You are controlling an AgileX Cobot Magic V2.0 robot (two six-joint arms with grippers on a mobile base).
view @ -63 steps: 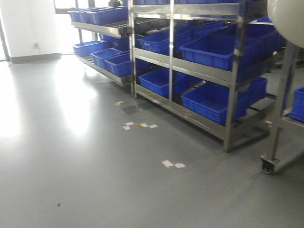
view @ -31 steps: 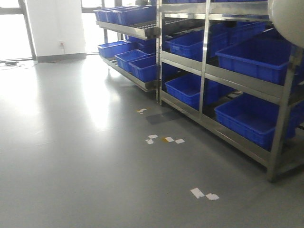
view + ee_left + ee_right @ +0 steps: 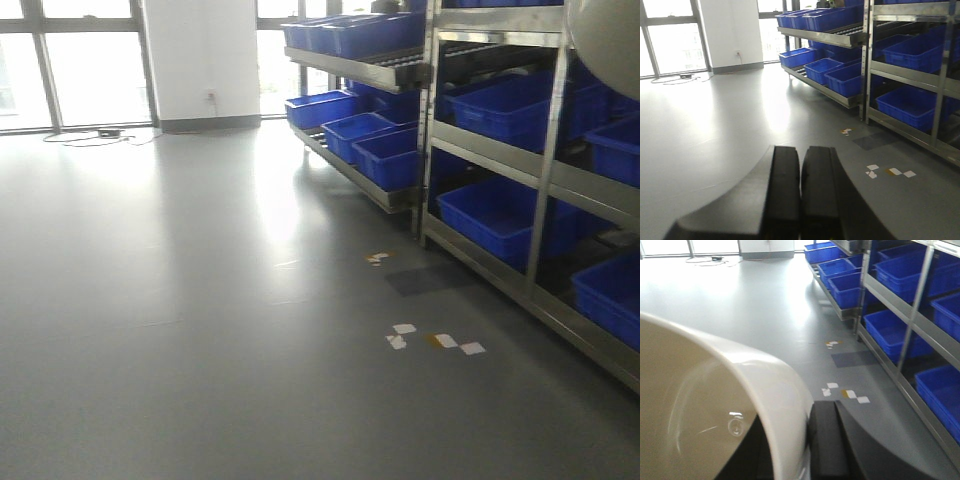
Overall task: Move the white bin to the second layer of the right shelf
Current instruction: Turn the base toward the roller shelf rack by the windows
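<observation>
The white bin (image 3: 740, 390) fills the left half of the right wrist view: I see a curved stretch of its glossy cream wall and rim, with the rest cut off by the frame. Its base and full outline are hidden. In the front view only a pale, blurred bulge of it (image 3: 610, 40) shows in the top corner, overlapping the upper bars of the steel rack (image 3: 540, 180). It is clear of the floor and rests on no level of that rack. The right gripper (image 3: 787, 440) pinches the bin's rim. One black finger (image 3: 827, 440) lies against the outer wall, and a dark shape inside the tub appears to be the other, though its tip is hidden behind the rim. The left gripper (image 3: 800, 165) holds nothing, with its two black fingers pressed flat together, pointing towards the open grey floor (image 3: 200, 300) out from the rack. The rack carries blue crates (image 3: 500, 210) on several levels, but its right end is cut off. I cannot tell which level is the right shelf second layer. White and yellow tape marks (image 3: 430, 340) lie on the floor near the rack's foot, beside a darker square patch (image 3: 425, 280). A loose cable (image 3: 95, 135) lies well away from the rack, under overexposed windows (image 3: 90, 65).
</observation>
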